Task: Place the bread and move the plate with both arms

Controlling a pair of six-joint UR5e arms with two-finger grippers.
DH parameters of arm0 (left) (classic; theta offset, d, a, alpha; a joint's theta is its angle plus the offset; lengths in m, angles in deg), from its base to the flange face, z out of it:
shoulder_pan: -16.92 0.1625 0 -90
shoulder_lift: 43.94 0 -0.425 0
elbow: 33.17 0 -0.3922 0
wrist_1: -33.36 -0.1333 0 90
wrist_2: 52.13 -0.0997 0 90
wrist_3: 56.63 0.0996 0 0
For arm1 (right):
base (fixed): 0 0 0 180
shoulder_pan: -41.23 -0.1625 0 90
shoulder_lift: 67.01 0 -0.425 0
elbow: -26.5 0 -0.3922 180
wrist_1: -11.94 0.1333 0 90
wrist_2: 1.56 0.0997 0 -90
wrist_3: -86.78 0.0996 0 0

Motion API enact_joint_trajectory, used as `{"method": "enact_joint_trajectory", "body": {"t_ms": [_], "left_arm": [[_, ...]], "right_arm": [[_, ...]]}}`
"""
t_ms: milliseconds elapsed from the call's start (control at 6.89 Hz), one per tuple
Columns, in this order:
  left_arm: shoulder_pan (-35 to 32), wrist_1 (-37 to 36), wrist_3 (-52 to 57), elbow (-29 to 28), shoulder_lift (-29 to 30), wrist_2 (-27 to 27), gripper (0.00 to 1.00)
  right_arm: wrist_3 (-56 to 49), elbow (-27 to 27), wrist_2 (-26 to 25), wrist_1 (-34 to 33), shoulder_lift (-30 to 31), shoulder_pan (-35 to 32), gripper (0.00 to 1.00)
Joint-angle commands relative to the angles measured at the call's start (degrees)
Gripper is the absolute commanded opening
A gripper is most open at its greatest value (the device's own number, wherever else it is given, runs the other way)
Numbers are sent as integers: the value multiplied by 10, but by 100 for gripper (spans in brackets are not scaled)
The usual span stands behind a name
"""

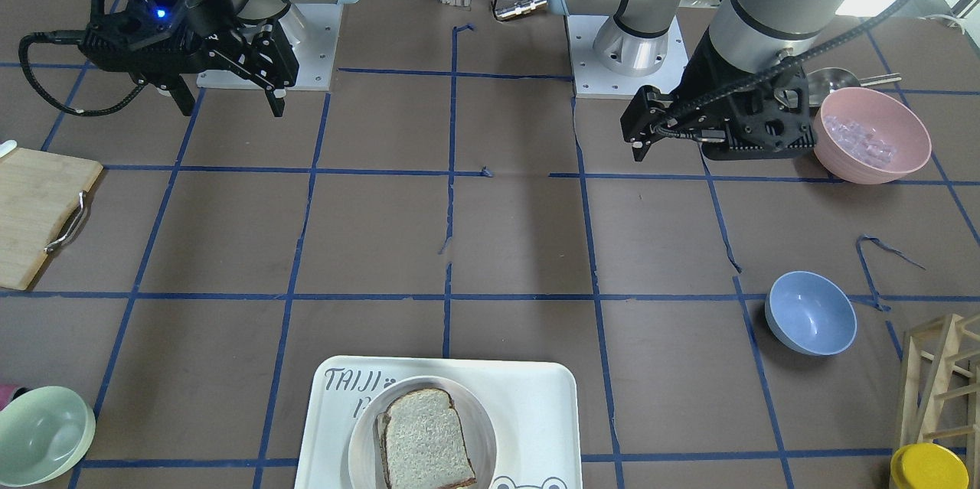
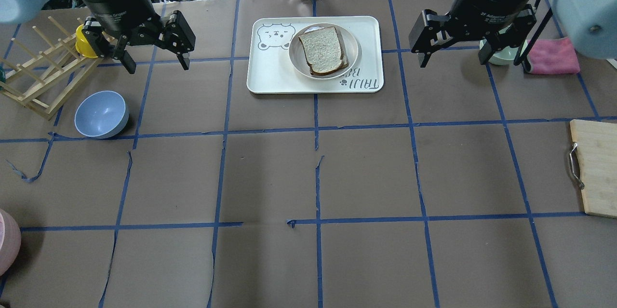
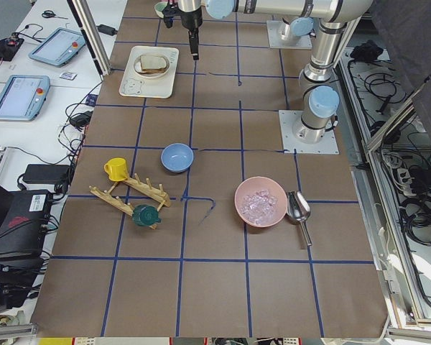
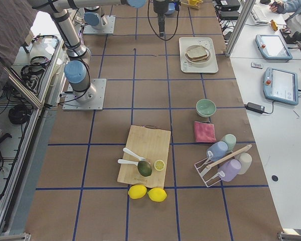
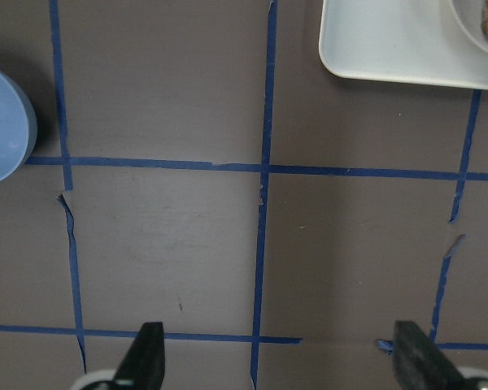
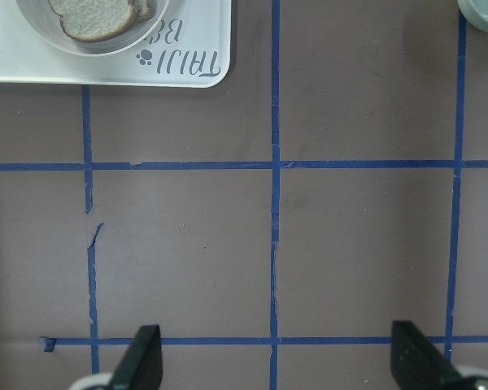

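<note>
The bread (image 2: pixel 324 50), a speckled slice with dark crust, lies flat on the round cream plate (image 2: pixel 354 47). The plate sits on the white "TAIJI BEAR" tray (image 2: pixel 270 72) at the table's far middle. Bread (image 1: pixel 425 439) and plate (image 1: pixel 364 435) also show in the front-facing view. My left gripper (image 2: pixel 157 66) is open and empty, raised above the table left of the tray. My right gripper (image 2: pixel 453 62) is open and empty, raised right of the tray. The right wrist view shows the bread's edge (image 6: pixel 89 20); the left wrist view shows the tray's corner (image 5: pixel 390 41).
A blue bowl (image 2: pixel 101 114), a wooden rack (image 2: pixel 38 72) and a yellow cup (image 2: pixel 82 40) stand on the left. A green bowl (image 2: pixel 501 55) and a pink cloth (image 2: pixel 552 55) are at the far right, a cutting board (image 2: pixel 595 168) at the right edge. A pink bowl (image 1: pixel 873 133) is near the left arm's base.
</note>
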Motion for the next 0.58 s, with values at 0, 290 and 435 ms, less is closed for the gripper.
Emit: {"method": "enact_joint_trajectory", "body": {"t_ms": [0, 290, 435], "left_arm": [[2, -1, 1, 25, -26, -1, 100], [4, -7, 1, 45, -37, 0, 100], [4, -12, 4, 50, -41, -1, 100]], "right_arm": [[0, 0, 1, 5, 0, 0, 100], [0, 0, 1, 5, 0, 0, 100], [0, 0, 1, 5, 0, 0, 100]]}}
